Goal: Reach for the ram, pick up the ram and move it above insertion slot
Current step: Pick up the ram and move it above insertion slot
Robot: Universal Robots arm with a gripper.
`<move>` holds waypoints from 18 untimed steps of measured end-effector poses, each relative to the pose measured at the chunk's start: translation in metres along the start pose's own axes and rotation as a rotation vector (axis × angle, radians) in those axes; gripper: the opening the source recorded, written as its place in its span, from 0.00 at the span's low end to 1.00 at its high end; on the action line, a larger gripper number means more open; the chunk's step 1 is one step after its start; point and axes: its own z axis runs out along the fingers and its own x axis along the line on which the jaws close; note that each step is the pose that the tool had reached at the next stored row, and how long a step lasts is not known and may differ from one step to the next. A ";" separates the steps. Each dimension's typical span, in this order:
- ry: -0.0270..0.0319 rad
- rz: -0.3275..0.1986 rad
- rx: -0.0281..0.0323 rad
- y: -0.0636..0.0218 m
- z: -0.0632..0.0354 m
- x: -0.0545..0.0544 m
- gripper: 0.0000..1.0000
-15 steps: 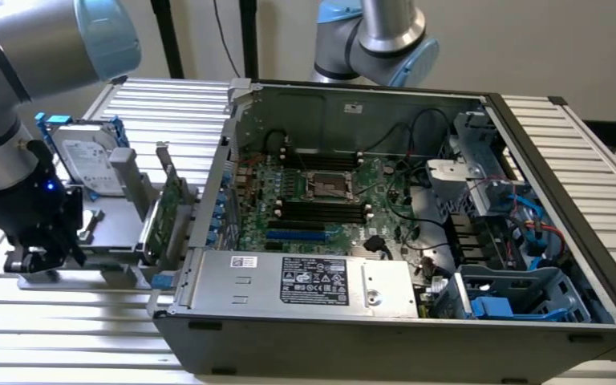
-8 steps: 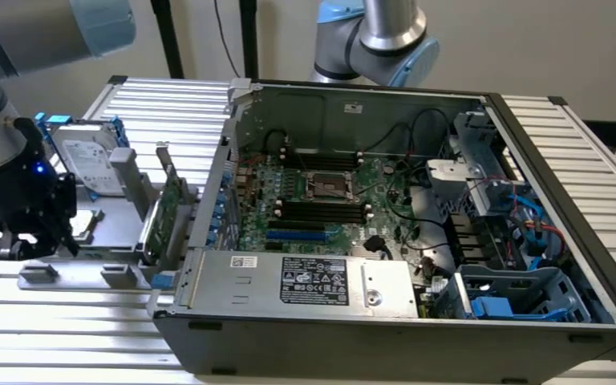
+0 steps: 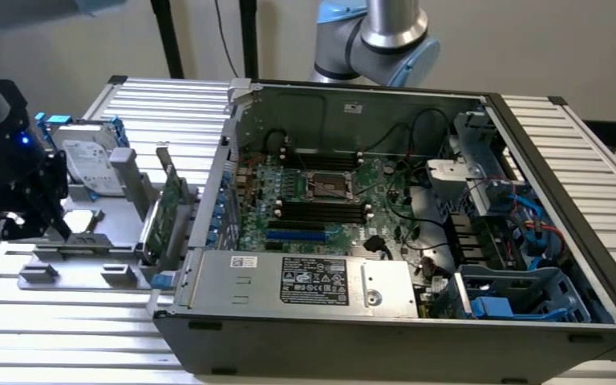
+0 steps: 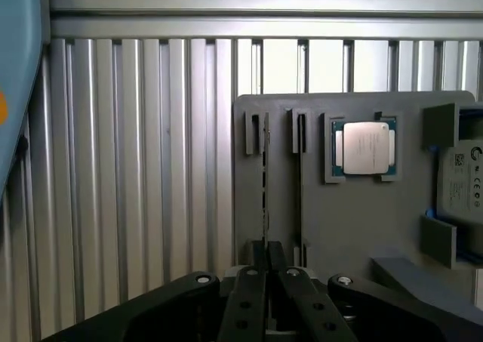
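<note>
I see the ribbed metal surface [image 3: 73, 337] [image 4: 136, 168] carrying an open computer case [image 3: 394, 337] towards the exterior view's right; its power supply [image 3: 297, 281] lies along the near wall with a black label and a small white one, and I cannot read either. The grey tray [image 3: 83, 277] [image 4: 339, 229] sits just beside the case on the exterior view's left, with bare ribbed surface beyond its outer edge. On the tray a silver drive [image 3: 89, 164] [image 4: 462, 180] has a white label with small marks that I cannot make out; green cards [image 3: 164, 216] stand upright near the case wall. A processor [image 4: 364, 147] lies flat in a square recess between the drive and two narrow slots; the faint print on its lid is unreadable.

The ram [image 4: 264, 183] hangs edge-on above the slot farther from the processor, a thin line running up to my claw [image 4: 266, 255] [image 3: 25, 224]. The claw is low over the tray's outer end, its fingers drawn together on the ram's near end.
</note>
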 end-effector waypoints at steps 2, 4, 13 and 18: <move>-0.0031 -0.003 -0.0001 -0.0050 -0.0087 0.000 0.13; -0.0063 -0.007 -0.0001 -0.0100 -0.0171 0.000 0.13; -0.0195 -0.022 -0.0011 -0.0326 -0.0573 -0.001 0.13; -0.0267 -0.029 -0.0023 -0.0444 -0.0769 -0.002 0.13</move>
